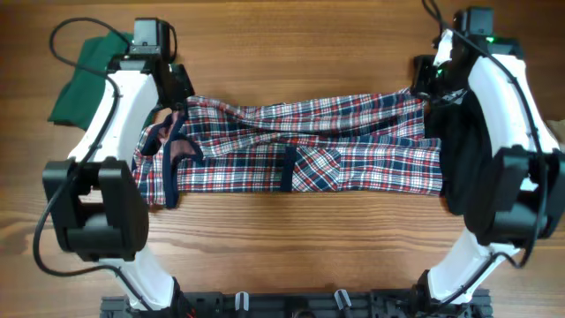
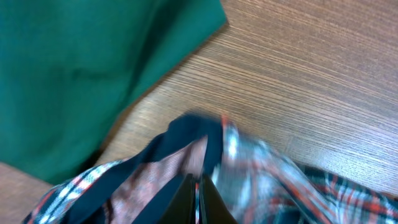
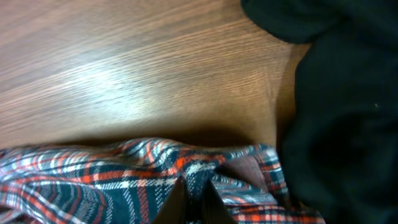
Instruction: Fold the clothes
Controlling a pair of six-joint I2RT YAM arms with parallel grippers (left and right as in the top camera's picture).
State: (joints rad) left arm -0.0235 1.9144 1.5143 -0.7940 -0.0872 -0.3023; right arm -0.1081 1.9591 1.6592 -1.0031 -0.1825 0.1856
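At the left gripper (image 2: 198, 193): clamped tight, pinching a bunched fold of the plaid garment (image 2: 280, 180) right where the navy trim (image 2: 186, 134) curls over the fingertips. No gap visible between the jaws.

At the right gripper (image 3: 194, 190): likewise closed, nipping the edge of the same cloth, with a small peak of red, navy and white check gathered at the tips.

Outward from both grips, seen from overhead: stretched as a long band across the middle of the wooden table (image 1: 291, 256), left end under the left arm, right end under the right arm. Rumpled and creased along the far edge, flatter along the near one. Crossed near the centre by a short navy strip, and edged at the left end by a navy loop.

Beyond the left grip, toward the far left corner: a dark green garment (image 1: 79, 75), spread flat on the wood, close to the plaid; touching or not, impossible to tell.

Just beside the right grip: a black garment (image 3: 348, 124), heaped below the right arm and meeting the plaid's right end.
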